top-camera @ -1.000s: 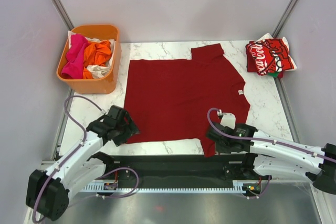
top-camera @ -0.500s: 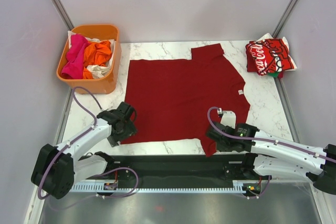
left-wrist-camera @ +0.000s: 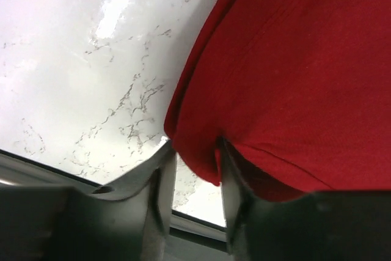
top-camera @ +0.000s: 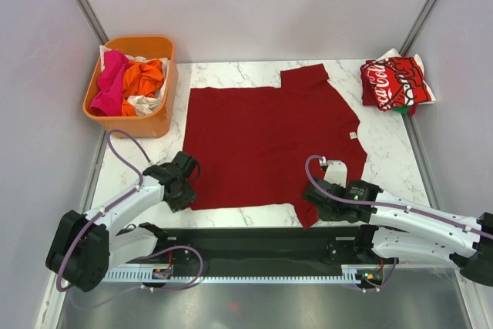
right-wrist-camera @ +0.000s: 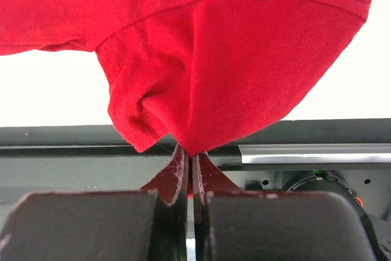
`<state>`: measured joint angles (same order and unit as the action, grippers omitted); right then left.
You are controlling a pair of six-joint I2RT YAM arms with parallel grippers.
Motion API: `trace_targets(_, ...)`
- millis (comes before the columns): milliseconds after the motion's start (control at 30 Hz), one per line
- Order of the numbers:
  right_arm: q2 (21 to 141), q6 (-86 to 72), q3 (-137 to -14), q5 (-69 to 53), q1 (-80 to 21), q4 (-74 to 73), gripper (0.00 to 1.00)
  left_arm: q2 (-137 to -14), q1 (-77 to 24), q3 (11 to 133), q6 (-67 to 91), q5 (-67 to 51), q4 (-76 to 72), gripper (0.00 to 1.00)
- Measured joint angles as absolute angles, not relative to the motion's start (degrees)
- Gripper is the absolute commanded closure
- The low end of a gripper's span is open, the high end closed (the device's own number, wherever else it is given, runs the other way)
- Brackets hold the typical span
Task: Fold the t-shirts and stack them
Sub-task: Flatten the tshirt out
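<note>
A plain dark-red t-shirt (top-camera: 269, 144) lies spread flat on the marble table (top-camera: 385, 159). My left gripper (top-camera: 185, 189) is at its near left corner. In the left wrist view my left gripper (left-wrist-camera: 192, 163) is open, and the corner of the dark-red shirt (left-wrist-camera: 293, 71) hangs between the two fingers. My right gripper (top-camera: 312, 199) is at the near right sleeve. In the right wrist view my right gripper (right-wrist-camera: 192, 157) is shut on a bunched fold of the dark-red shirt (right-wrist-camera: 232, 59). A folded bright red Coca-Cola shirt (top-camera: 393, 82) lies at the far right corner.
An orange plastic tub (top-camera: 163, 82) stands at the far left and holds pink (top-camera: 108, 78), orange (top-camera: 144, 75) and white (top-camera: 142, 102) shirts. The table's near edge and a black rail (top-camera: 254, 240) run just under both grippers. Grey walls close in the sides.
My left gripper has stayed near the shirt's near left corner, which now sits between its fingers. My right gripper has barely moved and keeps its hold.
</note>
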<state>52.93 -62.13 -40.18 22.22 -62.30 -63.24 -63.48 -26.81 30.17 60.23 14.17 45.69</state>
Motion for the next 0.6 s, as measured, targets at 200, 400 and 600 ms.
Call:
trace_targets(200, 52.9, -62.33, -43.4, 23.79, -62.3, -64.84, 1.0, -63.37, -26.81, 30.09, 59.96, 13.06, 44.05, 0.9)
trace_targets(400, 50.61, -64.18, -48.23, 27.35, -62.3, -69.6, 1.0, -59.2, -26.81, 31.03, 59.83, 11.27, 44.88, 0.95)
trace_targets(600, 45.12, -67.33, -55.22, 31.88, -62.3, -74.56, 1.0, -52.23, -26.81, 35.03, 59.07, 9.87, 48.25, 0.98)
